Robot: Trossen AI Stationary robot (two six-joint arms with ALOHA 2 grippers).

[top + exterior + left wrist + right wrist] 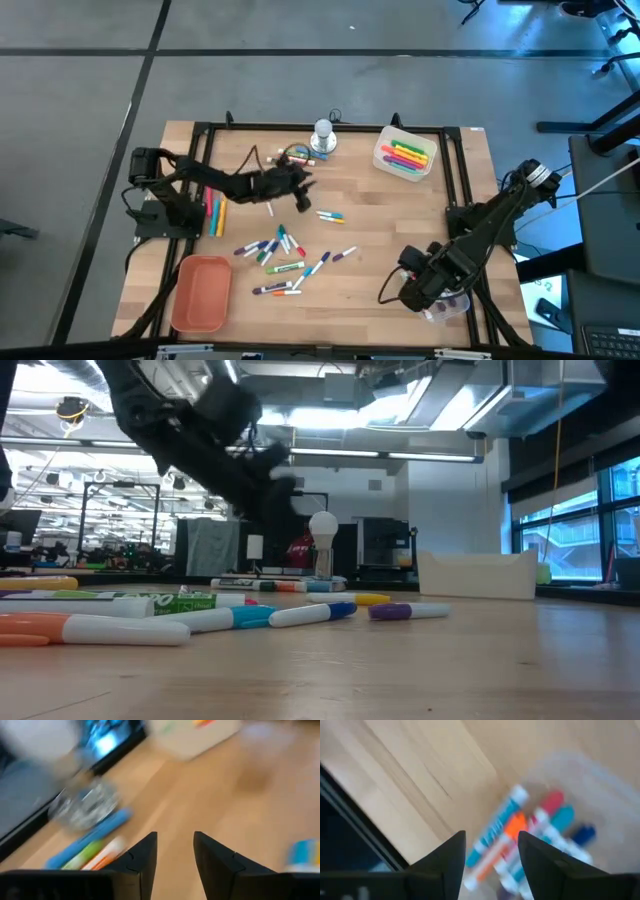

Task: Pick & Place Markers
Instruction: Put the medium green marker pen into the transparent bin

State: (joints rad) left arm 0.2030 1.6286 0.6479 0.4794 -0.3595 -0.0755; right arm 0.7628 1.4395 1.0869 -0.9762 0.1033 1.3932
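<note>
Lying scattered mid-table, white-barrelled markers (282, 255) with blue, green, red caps

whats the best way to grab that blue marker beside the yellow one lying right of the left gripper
Grip the blue marker across its barrel near the middle, coming straight down from above. It lies flat on the wooden table, roughly crosswise in the high view, apart from the scattered marker pile, but fingers have bare wood on only one long side. The left gripper is nearest, fingers open.

Overhead looks straight down; low camera level – both share markers (283, 256) (scattered).
</note>
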